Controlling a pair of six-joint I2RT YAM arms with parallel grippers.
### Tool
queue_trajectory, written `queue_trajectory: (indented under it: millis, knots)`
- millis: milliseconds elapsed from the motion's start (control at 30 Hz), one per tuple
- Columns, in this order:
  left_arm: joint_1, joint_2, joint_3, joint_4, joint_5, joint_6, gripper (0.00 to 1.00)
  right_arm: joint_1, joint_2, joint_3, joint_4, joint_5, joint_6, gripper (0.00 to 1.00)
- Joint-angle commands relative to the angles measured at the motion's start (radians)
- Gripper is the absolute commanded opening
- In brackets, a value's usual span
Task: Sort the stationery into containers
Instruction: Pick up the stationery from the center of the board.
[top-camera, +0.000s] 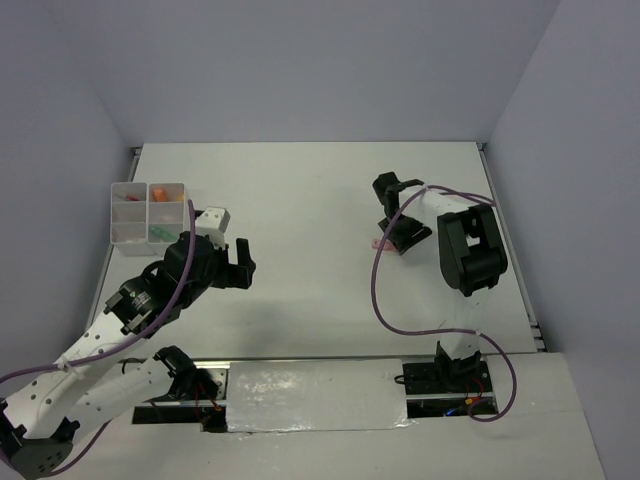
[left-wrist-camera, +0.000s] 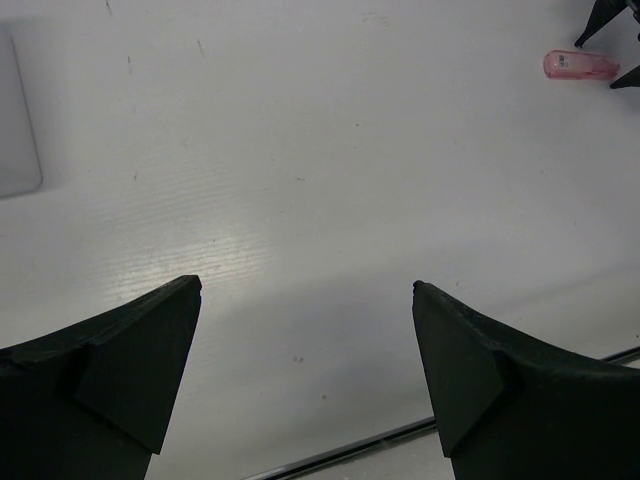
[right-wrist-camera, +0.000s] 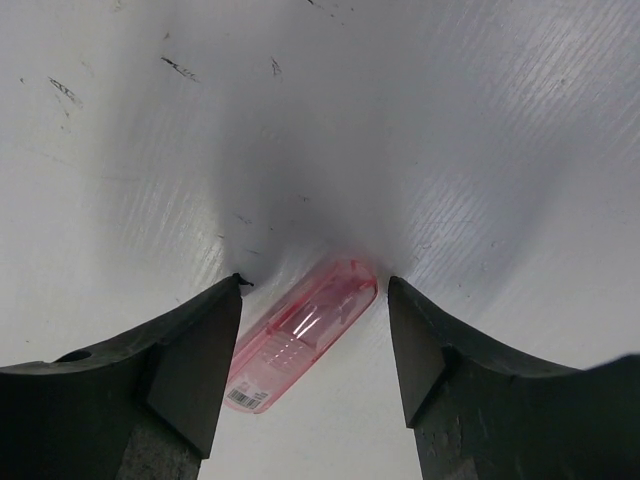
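A pink translucent marker (right-wrist-camera: 300, 335) lies flat on the white table. My right gripper (right-wrist-camera: 315, 280) is open and low over it, one finger on each side, not touching it. In the top view the marker (top-camera: 377, 243) shows at the right gripper's tips (top-camera: 390, 237). The white six-compartment container (top-camera: 128, 238) stands at the far left, with orange items (top-camera: 163, 193) and a green one (top-camera: 160, 232) in its right compartments. My left gripper (top-camera: 243, 265) is open and empty over bare table (left-wrist-camera: 305, 285). The pink marker also shows far off in the left wrist view (left-wrist-camera: 580, 66).
A small white block (top-camera: 212, 222) just right of the container is part of the left gripper. The table's near edge with a dark strip (left-wrist-camera: 400, 435) runs below the left fingers. Grey walls enclose the table on three sides.
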Motion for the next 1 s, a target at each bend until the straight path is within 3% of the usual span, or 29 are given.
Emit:
queue_trajectory:
  millis: [0, 267, 433, 800, 933, 967]
  knots:
    - [0.0, -0.018, 0.006, 0.031, 0.006, 0.013, 0.99, 0.0, 0.01, 0.002, -0.045, -0.027, 0.043, 0.67]
    - [-0.003, -0.035, 0.002, 0.032, 0.011, 0.012, 0.99, 0.007, -0.013, -0.048, -0.084, -0.053, 0.196, 0.6]
    - [-0.005, -0.047, 0.001, 0.035, 0.011, 0.012, 0.99, 0.011, 0.001, -0.046, -0.084, -0.099, 0.209, 0.59]
    - [-0.006, -0.059, 0.001, 0.035, 0.008, 0.012, 0.99, 0.02, 0.045, -0.015, -0.085, -0.145, 0.213, 0.7]
    - [-0.008, -0.064, 0.001, 0.035, 0.009, 0.01, 0.99, 0.02, 0.029, -0.049, -0.051, -0.142, 0.235, 0.63]
    - [-0.008, -0.064, -0.001, 0.035, 0.009, 0.01, 0.99, 0.023, 0.03, -0.052, -0.036, -0.148, 0.239, 0.57]
